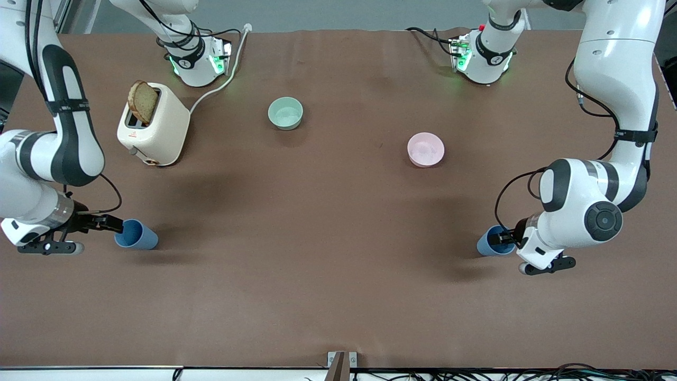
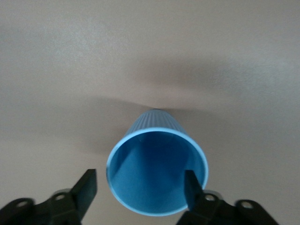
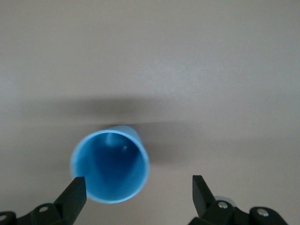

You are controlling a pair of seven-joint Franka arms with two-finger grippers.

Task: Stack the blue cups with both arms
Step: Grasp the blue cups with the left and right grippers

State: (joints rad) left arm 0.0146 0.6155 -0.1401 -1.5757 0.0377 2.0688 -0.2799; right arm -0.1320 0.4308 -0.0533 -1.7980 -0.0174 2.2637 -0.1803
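Observation:
Two blue cups stand upright on the brown table, mouths toward the grippers. One cup [image 1: 137,235] is at the right arm's end. My right gripper [image 1: 117,226] is open at its mouth. In the right wrist view the cup [image 3: 110,166] sits close to one finger, with a wide gap to the other, and the gripper [image 3: 138,183] holds nothing. The other cup [image 1: 489,242] is at the left arm's end. My left gripper [image 1: 503,238] is open at its mouth. In the left wrist view the cup [image 2: 157,171] stands between the spread fingers of the gripper [image 2: 139,182], one fingertip [image 2: 191,185] overlapping the rim.
A cream toaster [image 1: 154,125] with a slice of bread stands near the right arm's base. A pale green bowl [image 1: 285,113] and a pink bowl [image 1: 426,149] sit toward the middle, nearer the bases than the cups. A white cable runs from the toaster.

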